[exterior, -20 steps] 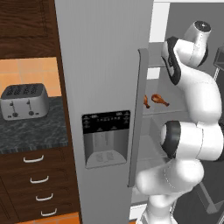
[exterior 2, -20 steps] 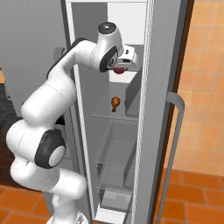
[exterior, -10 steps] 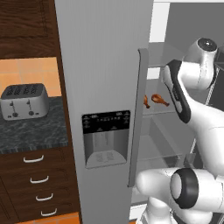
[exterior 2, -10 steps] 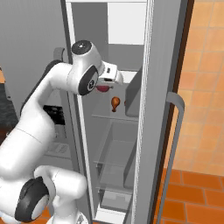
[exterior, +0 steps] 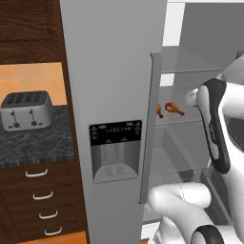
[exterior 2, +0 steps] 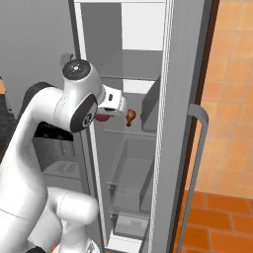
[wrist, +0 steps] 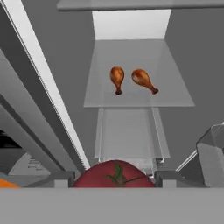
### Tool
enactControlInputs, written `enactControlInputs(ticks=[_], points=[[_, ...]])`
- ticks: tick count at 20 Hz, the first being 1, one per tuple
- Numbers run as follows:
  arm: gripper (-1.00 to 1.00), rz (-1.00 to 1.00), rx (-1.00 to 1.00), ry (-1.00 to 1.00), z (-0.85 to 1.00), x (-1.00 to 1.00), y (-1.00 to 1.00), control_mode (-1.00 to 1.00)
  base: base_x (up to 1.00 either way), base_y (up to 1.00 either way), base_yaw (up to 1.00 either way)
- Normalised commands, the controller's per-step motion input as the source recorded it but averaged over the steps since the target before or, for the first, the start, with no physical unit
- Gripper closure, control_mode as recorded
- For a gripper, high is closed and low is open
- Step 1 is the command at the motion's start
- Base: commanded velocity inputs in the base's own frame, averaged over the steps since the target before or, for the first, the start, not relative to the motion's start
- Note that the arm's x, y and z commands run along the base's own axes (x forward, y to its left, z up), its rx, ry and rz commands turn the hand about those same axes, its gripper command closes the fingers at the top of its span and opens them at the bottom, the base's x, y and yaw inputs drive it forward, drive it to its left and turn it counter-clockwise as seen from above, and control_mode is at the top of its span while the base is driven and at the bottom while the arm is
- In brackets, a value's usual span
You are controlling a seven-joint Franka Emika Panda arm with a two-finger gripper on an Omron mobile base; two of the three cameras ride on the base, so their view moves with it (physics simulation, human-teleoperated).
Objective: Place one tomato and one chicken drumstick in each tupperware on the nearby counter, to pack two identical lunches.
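Open fridge, tomato clamped between jaws

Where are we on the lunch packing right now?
Early. Nothing looks packed yet. In hand: the gripper is shut on one tomato, just outside the open fridge. Left: both chicken drumsticks lie on the fridge shelf. No tubs are in sight, so their contents can't be checked.

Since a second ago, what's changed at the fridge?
The gripper, shut on the tomato throughout, has drawn back out of the fridge toward the base, the arm folding lower. Both chicken drumsticks stay on their glass shelf; the toaster hasn't moved.
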Motion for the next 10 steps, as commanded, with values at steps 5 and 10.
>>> enactControlInputs(ticks=[5, 10], points=[[1.00, 0.03, 0.01, 0.06, 0.07, -0.93, 0.51, -1.00, 0.00, 0.00, 0.00], [1.00, 0.00, 0.00, 0.00, 0.00, 0.00, 0.00, 1.00, -0.62, 0.91, 0.00]])
